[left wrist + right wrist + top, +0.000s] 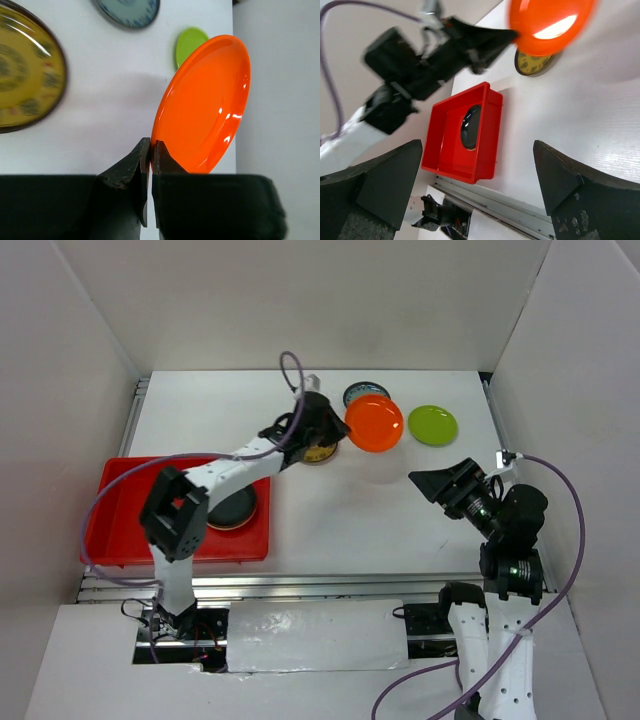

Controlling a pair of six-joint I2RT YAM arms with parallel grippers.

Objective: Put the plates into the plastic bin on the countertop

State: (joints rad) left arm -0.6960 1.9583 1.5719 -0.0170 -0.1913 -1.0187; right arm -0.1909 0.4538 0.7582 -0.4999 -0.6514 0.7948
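My left gripper [341,432] [151,148] is shut on the rim of an orange plate [376,423] [206,110] [545,22], which hangs tilted above the white countertop [340,520]. Just left of it lies a brown-yellow patterned plate [320,453] [25,75] [535,63]. A blue-grey plate [364,392] [128,10] sits behind, and a lime green plate [432,425] [189,43] lies to the right. The red plastic bin [115,540] [489,140] at the left holds a black plate [236,507] [471,126]. My right gripper [432,485] [480,185] hovers open at the right, nothing between its fingers.
White walls [60,390] enclose the countertop on three sides. A metal rail [330,585] runs along the front edge, next to the bin's near wall. The left arm [215,480] stretches across the bin's far right corner.
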